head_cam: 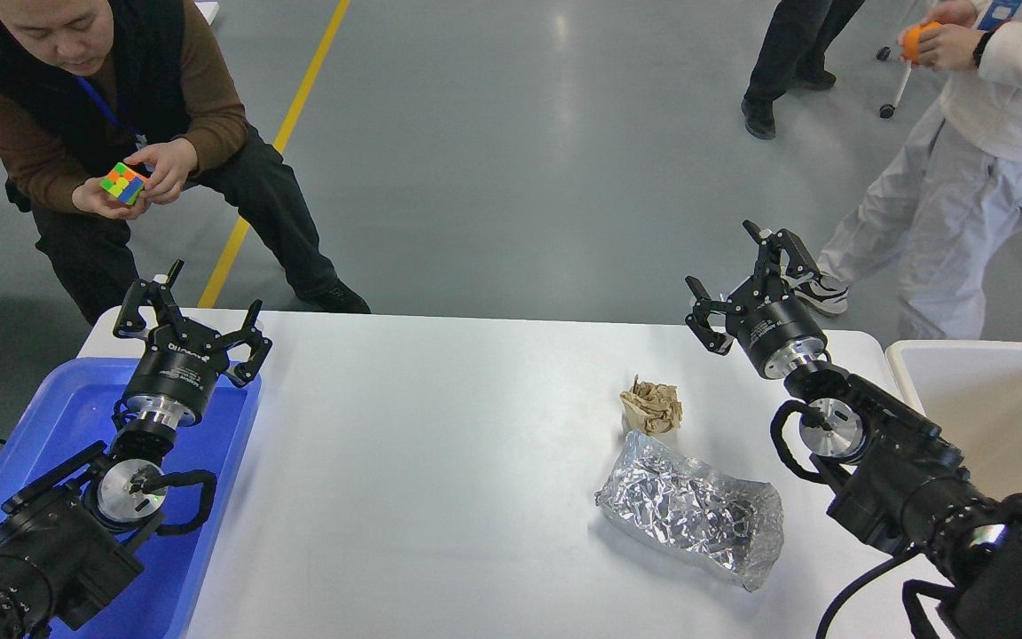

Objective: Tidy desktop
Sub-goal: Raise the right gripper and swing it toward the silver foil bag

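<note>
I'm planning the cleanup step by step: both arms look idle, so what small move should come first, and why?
Probably lower the right end effector toward the paper wad. It is open and holds nothing, and the wad and the foil are the only litter on the desktop, both on its right side, near the beige bin. The left end effector, open over the blue tray, is much farther.

My left gripper (196,306) had small white letters on its round black body, but they were slightly tilted and too tiny for me to read. My right gripper (746,284) had a faint mark on its body too, also too small. I could read no other words.
</note>
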You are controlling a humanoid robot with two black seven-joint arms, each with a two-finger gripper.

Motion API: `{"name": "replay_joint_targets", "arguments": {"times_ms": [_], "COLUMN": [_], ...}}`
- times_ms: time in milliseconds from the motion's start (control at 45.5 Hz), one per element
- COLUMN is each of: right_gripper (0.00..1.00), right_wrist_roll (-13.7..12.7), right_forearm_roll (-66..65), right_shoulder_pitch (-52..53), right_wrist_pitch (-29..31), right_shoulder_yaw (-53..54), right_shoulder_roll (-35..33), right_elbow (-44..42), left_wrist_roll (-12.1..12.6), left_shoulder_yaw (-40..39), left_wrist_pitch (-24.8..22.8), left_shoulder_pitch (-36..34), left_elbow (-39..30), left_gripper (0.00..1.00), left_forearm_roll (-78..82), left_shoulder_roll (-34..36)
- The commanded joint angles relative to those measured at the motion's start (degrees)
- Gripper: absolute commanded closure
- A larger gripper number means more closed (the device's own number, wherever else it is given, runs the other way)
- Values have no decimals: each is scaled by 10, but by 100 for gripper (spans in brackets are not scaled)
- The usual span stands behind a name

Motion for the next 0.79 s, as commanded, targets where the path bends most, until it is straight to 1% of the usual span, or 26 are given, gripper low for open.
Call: {"name": "replay_joint_targets", "arguments": {"times_ms": [0,373,461,549,615,681,768], "right_gripper": [0,0,0,0,0,0,0], "right_wrist_roll": [0,-3,-3,-4,-5,-5,-5], "right_forearm_roll": [0,-16,-17,-21,-33,-34,-36], "right_shoulder_pitch": [0,2,4,6,7,7,6], "right_wrist_pitch": [1,4,1,-1,-4,-9,-30], "right_shoulder_yaw": [0,0,-1,-3,-23,-38,-48], "right_shoulder_roll": [0,7,0,-21,-39,-68,-104], "right_elbow": [1,20,51,86,122,168,241], "left_wrist_roll": [1,0,-1,0,0,-1,0], "left_shoulder_yaw": [-1,0,0,0,0,0,0], "left_wrist_pitch": [0,0,0,0,0,0,0], "left_shoulder_pitch": [1,0,0,1,0,0,0], "left_elbow": [0,0,0,0,0,0,0], "left_gripper": [0,0,0,0,0,0,0], "left_forearm_roll": [0,0,0,0,0,0,0], "left_shoulder_roll": [0,1,1,1,1,1,1]}}
